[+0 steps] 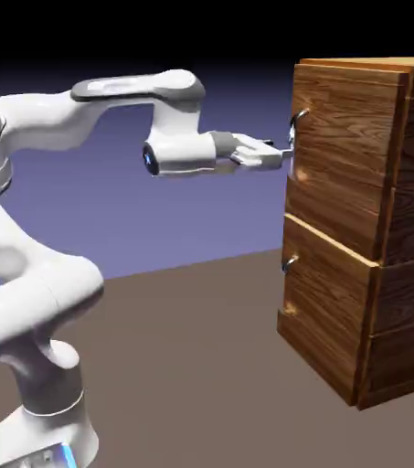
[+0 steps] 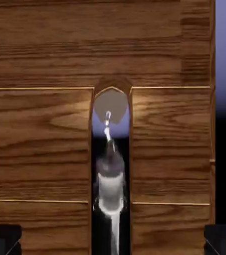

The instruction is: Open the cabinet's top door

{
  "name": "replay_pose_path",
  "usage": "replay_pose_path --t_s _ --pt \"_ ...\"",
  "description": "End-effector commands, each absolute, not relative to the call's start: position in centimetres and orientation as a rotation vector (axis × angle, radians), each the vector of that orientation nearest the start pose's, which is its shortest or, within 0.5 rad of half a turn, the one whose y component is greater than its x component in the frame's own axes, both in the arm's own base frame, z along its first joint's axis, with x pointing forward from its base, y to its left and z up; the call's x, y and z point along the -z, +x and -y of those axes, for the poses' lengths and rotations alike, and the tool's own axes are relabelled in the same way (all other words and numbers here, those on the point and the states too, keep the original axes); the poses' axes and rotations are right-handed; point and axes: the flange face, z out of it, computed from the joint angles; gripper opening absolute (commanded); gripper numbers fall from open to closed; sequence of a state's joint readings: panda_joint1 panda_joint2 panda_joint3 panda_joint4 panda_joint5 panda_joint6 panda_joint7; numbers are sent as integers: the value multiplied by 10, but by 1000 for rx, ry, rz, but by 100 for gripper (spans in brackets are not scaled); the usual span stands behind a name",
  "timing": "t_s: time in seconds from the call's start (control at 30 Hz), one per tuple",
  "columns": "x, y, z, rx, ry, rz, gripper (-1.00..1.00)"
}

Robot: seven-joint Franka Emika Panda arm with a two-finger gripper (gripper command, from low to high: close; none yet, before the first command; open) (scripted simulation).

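The cabinet (image 1: 402,274) of brown wood grain stands at the right of the exterior view. Its top door (image 1: 338,155) is flush with the cabinet's front, and a thin silver handle (image 1: 299,123) sits at its upper left edge. My gripper (image 1: 281,155) reaches level toward the door, just below and left of that handle, open with nothing in it. In the hand view wood grain (image 2: 40,134) fills the picture. The shiny handle (image 2: 110,184) runs up the middle, between my widely spread fingertips (image 2: 2,239). The gripper (image 2: 112,241) is not closed on it.
The shorter lower panel (image 1: 324,311) has its own small handle (image 1: 290,263). The cabinet stands on a brown floor (image 1: 183,366). My arm's base rises at the lower left (image 1: 37,393).
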State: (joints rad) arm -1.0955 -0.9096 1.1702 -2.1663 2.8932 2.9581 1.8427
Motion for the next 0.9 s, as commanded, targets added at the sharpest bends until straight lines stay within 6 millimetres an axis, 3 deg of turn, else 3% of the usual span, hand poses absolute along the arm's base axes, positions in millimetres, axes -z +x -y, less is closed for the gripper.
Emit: replay_pose_path --t_s 0.0,0.03,0.47,0.87 --pt "-531 466 -127 -565 658 -1457 0" --pt "-531 466 -127 -565 658 -1457 -100" --pt "-531 424 -102 -696 537 -1522 -100" --pt "-531 369 -48 -901 336 -1610 -100"
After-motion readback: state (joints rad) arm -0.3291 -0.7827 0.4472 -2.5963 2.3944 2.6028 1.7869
